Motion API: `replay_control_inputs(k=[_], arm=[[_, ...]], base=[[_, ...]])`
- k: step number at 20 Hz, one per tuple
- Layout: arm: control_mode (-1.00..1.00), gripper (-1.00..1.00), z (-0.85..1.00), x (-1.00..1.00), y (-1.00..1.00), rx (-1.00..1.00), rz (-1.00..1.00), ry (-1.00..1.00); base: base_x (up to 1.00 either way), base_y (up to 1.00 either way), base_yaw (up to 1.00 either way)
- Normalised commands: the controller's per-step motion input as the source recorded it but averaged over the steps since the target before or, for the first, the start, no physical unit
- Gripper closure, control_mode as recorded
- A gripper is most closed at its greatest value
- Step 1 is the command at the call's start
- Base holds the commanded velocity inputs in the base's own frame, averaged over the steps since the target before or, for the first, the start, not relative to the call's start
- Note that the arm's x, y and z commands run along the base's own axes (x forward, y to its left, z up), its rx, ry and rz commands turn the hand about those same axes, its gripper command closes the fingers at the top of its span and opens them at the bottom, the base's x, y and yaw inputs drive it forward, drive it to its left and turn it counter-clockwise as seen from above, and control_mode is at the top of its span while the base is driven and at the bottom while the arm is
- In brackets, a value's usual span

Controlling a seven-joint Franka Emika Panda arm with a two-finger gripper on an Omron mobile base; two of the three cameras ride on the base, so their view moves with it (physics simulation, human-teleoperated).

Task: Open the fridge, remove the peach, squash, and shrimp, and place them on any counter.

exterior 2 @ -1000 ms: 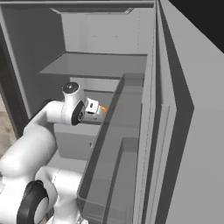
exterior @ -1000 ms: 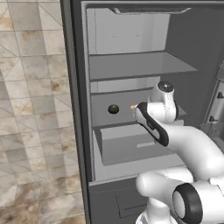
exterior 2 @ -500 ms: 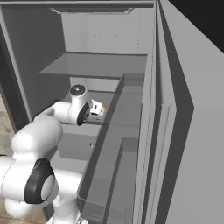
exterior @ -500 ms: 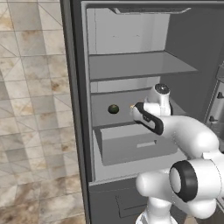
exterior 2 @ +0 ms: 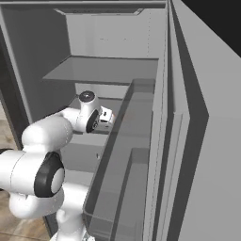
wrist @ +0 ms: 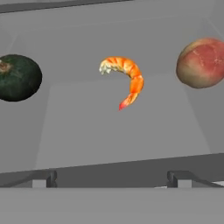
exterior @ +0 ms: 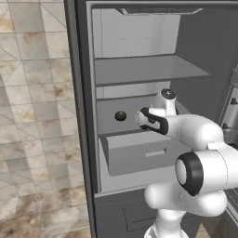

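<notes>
Right now my gripper (wrist: 112, 178) is spread wide and grasping nothing, poised at the mouth of the open fridge (exterior: 139, 74), facing its middle shelf. Through the hand camera, all three items lie on that pale grey shelf floor, well apart. The shrimp (wrist: 124, 78) sits dead ahead, toward 12 o'clock; the squash (wrist: 17, 77) is off at 10 o'clock, and the peach (wrist: 201, 62) at 2 o'clock.

I judge the shrimp light, thin and slick, likely to squirt out if pinched at its tail; I would close across the thick upper bend of its curve. The peach looks soft-skinned and round, so it may roll or bruise; I would grip gently across its widest middle. The squash seems firm and heavier, also prone to rolling, and wants the same centred hold. From the left base camera, the squash shows as a dark ball left of the hand.
</notes>
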Motion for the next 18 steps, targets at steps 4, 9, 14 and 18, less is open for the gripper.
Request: replay_control_inputs(k=[4, 9, 14, 18], arm=[[-1.00, -1.00, -0.03, 0.27, 0.00, 0.00, 0.00, 0.00], [-1.00, -1.00, -0.12, 0.25, 0.00, 0.00, 0.00, 0.00], [-1.00, -1.00, -0.14, 0.30, 0.00, 0.00, 0.00, 0.00], [-1.00, -1.00, -0.10, 0.37, 0.00, 0.00, 0.00, 0.00]], base=[[0.00, 0.00, 0.00], [0.00, 0.00, 0.00], [0.00, 0.00, 0.00], [0.00, 0.00, 0.00]])
